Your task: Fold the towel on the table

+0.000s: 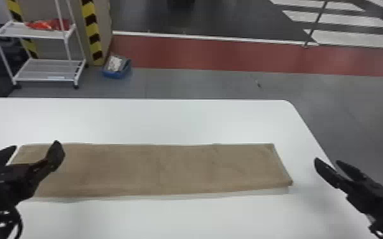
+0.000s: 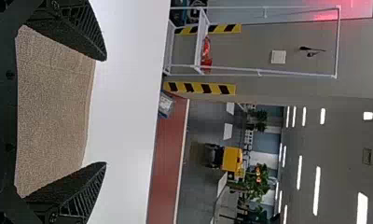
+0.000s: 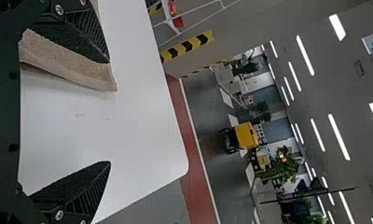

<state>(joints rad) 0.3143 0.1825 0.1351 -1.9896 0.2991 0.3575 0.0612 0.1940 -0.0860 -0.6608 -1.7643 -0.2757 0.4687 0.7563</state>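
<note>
Ridged black left tool [image 1: 36,147] overhangs a nubbly, oblong towel [image 1: 168,168].

- The towel [image 1: 156,168] is brown
- The table [image 1: 168,120] is white
- The left gripper [image 1: 36,148] and right gripper [image 1: 327,161] are black
- Past the table's far edge, a post [image 1: 91,31] has yellow and black stripes

The left pincer [image 1: 36,146] and the right pincer [image 1: 327,161] hang well apart at opposite sides, each with its black jaws spread wide.
</note>
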